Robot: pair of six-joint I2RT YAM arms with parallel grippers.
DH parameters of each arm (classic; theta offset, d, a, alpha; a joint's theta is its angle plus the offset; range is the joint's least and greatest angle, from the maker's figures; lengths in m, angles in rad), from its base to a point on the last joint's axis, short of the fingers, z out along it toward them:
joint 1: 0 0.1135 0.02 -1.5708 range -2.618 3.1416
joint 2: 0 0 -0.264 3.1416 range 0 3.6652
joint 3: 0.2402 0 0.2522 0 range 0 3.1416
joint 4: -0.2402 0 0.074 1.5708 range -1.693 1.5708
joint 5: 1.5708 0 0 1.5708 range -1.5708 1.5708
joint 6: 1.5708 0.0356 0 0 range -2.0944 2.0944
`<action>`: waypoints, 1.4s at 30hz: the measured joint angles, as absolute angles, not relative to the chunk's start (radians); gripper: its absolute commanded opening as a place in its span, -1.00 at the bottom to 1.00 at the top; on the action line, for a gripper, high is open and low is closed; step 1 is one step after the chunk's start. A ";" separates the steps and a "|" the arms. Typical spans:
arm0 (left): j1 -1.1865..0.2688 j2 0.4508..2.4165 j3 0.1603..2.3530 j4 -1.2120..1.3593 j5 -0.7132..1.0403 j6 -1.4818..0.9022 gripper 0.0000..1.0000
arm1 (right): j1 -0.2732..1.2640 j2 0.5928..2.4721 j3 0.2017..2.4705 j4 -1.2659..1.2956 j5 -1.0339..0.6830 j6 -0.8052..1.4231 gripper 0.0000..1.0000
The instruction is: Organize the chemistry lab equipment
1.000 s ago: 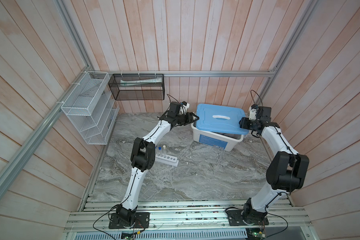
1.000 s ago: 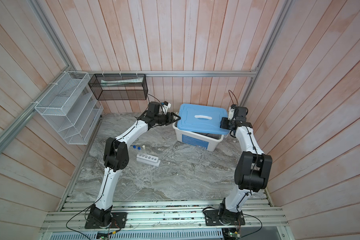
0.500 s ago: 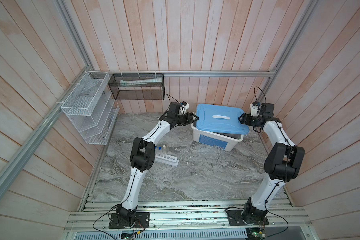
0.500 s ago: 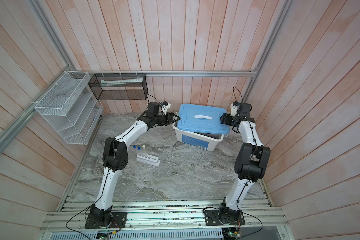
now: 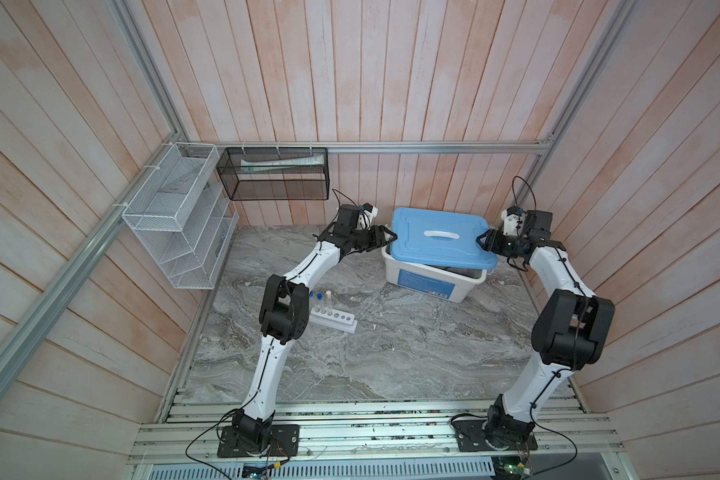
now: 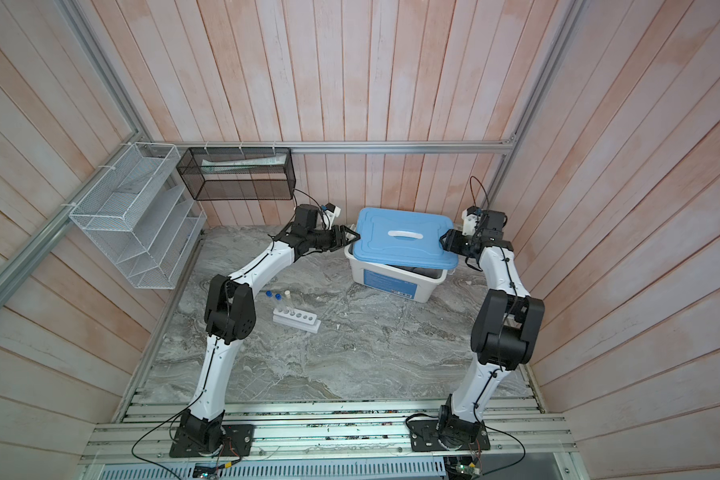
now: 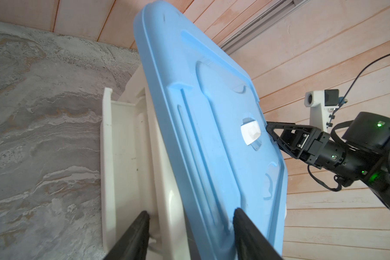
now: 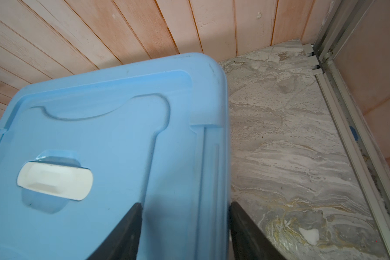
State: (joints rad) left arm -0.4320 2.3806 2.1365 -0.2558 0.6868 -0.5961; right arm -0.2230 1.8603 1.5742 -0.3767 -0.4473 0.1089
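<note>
White rack (image 5: 336, 320) sits partly behind left arm (image 5: 283, 311).

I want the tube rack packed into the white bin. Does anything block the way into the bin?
Yes: the blue lid lies skewed over the bin, leaving only a gap at the near edge. The left gripper and right gripper have their jaws at its two ends.

My left arm (image 5: 308, 266) and right arm (image 5: 555, 270) share white tubular links, bulky black joints (image 5: 283, 311), thin black cables (image 7: 358, 75), tapered black fingers (image 8: 126, 231), green lights (image 7: 379, 124).
</note>
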 measured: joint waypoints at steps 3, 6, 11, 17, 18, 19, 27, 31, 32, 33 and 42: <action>-0.432 2.380 2.130 -0.246 0.693 -0.598 0.21 | -0.223 1.837 1.565 -0.390 -0.447 0.113 0.24; -0.431 2.380 2.130 -0.245 0.696 -0.599 0.21 | -0.223 1.802 1.543 -0.399 -0.445 0.117 0.25; -0.431 2.380 2.128 -0.244 0.699 -0.600 0.21 | -0.221 1.718 1.456 -0.397 -0.443 0.130 0.24; -0.430 2.380 2.128 -0.243 0.699 -0.604 0.21 | -0.223 1.670 1.383 -0.363 -0.433 0.139 0.23; -0.430 2.380 2.128 -0.243 0.699 -0.604 0.21 | -0.223 1.666 1.379 -0.360 -0.431 0.141 0.23; -0.430 2.380 2.128 -0.243 0.699 -0.604 0.21 | -0.223 1.663 1.375 -0.360 -0.431 0.142 0.23; -0.430 2.380 2.128 -0.243 0.702 -0.604 0.21 | -0.223 1.635 1.332 -0.370 -0.409 0.149 0.22; -0.429 2.380 2.127 -0.244 0.703 -0.601 0.34 | -0.222 1.601 1.291 -0.368 -0.404 0.158 0.22; -0.429 2.380 2.126 -0.245 0.703 -0.602 0.34 | -0.222 1.591 1.282 -0.370 -0.402 0.160 0.22; -0.429 2.380 2.125 -0.245 0.706 -0.603 0.35 | -0.221 1.576 1.267 -0.372 -0.402 0.163 0.22; -0.428 2.380 2.117 -0.232 0.717 -0.603 0.36 | -0.207 1.514 1.219 -0.382 -0.402 0.192 0.19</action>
